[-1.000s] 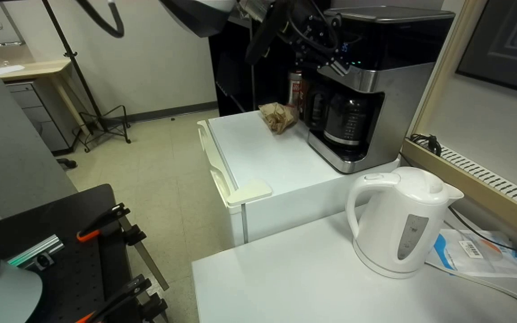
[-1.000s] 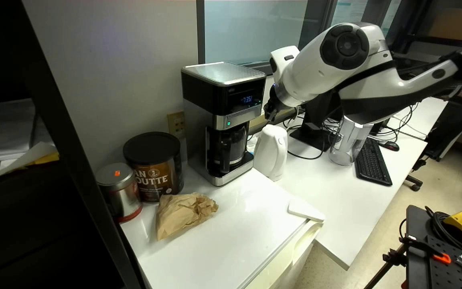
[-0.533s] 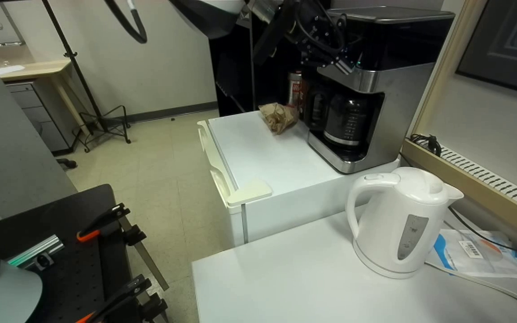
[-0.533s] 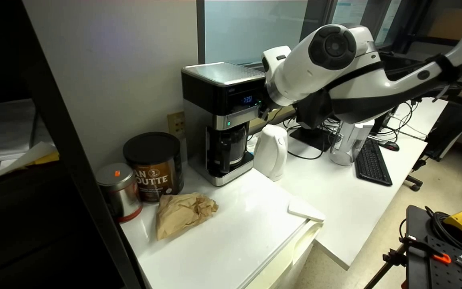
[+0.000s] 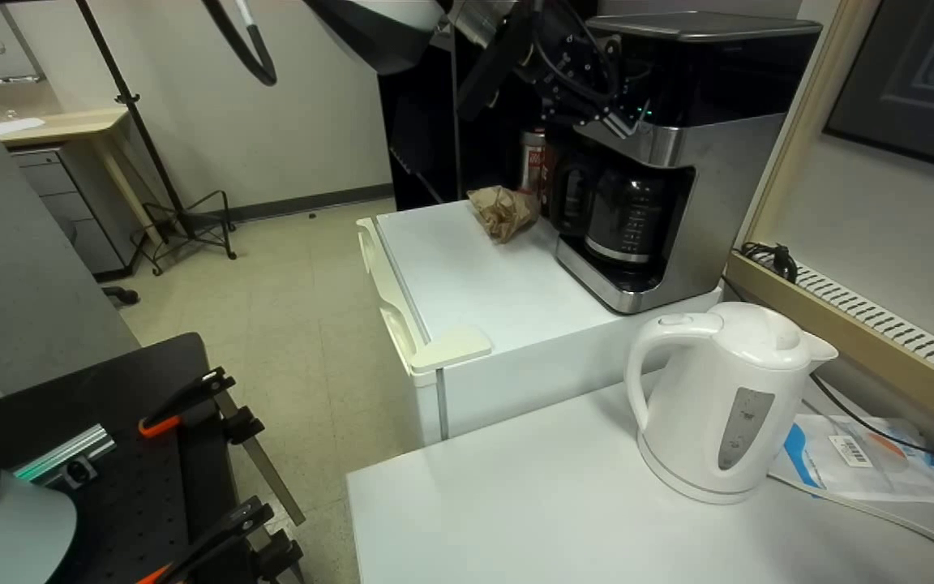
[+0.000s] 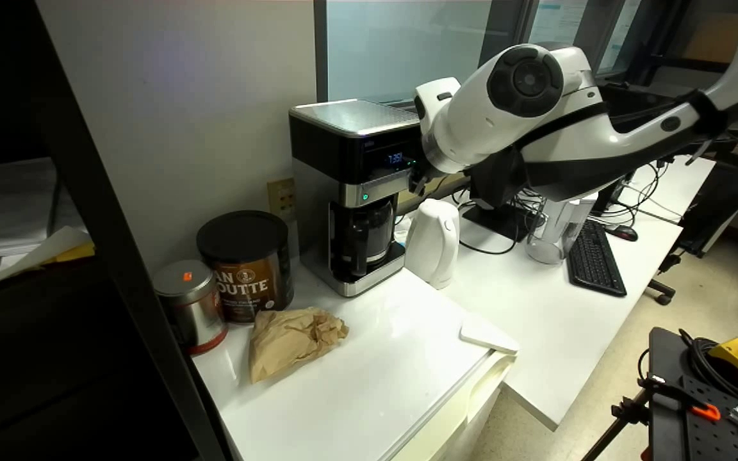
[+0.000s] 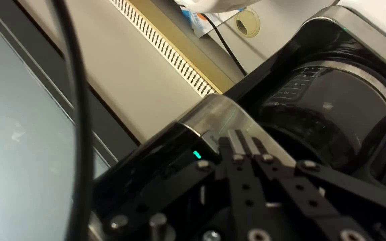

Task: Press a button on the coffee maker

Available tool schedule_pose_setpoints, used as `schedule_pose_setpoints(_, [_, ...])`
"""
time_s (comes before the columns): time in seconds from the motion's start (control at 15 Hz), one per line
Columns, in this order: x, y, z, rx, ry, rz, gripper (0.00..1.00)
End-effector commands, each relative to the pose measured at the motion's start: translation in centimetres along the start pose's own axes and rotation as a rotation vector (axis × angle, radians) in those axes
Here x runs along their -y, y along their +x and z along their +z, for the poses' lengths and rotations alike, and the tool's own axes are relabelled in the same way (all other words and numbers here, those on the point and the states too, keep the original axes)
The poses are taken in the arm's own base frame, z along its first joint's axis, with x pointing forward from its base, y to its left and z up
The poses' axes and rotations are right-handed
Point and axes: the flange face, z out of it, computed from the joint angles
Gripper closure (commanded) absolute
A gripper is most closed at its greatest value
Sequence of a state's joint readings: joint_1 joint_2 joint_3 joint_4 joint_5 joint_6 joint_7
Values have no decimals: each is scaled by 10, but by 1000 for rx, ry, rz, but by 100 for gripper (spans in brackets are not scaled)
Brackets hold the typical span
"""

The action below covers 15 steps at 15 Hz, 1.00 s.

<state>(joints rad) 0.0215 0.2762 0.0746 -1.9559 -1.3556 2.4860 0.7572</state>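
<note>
The coffee maker (image 5: 730, 195) is boxy, black and silver; it also shows in an exterior view (image 6: 321, 153) and the wrist view (image 7: 209, 113). Its dark glass carafe (image 5: 625, 215) stands in its front. A blue display (image 6: 396, 158) is lit on the black front panel, with a green light (image 6: 365, 197) on the silver band below. My gripper (image 7: 243, 142) is shut and empty, its fingertips in front of the silver band near a lit green mark (image 7: 197, 154). It also shows in both exterior views (image 5: 619, 126) (image 6: 416, 186). I cannot tell whether the tips touch the machine.
The white kettle (image 5: 710, 422) stands on the white table beside the machine. A brown paper bag (image 6: 292, 342), a large brown can (image 6: 247, 275) and a smaller tin (image 6: 193, 307) stand on the coffee maker's other side. A wall with a window ledge (image 5: 856, 316) lies behind.
The arm and gripper have moved slightly toward the coffee maker's front, then hardly at all over the last half second. The machine and the other things have not moved.
</note>
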Motion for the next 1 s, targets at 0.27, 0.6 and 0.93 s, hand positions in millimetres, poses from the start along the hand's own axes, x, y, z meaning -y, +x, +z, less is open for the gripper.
schedule_pose_setpoints(0.27, [5,-11,-20,-40,-9,-53,100])
schedule_pose_setpoints(0.6, [12,-38,-52,-73,-38,-138,100])
schedule_pose_setpoints(0.93, [16,-60,-82,-123,-56,-192,100])
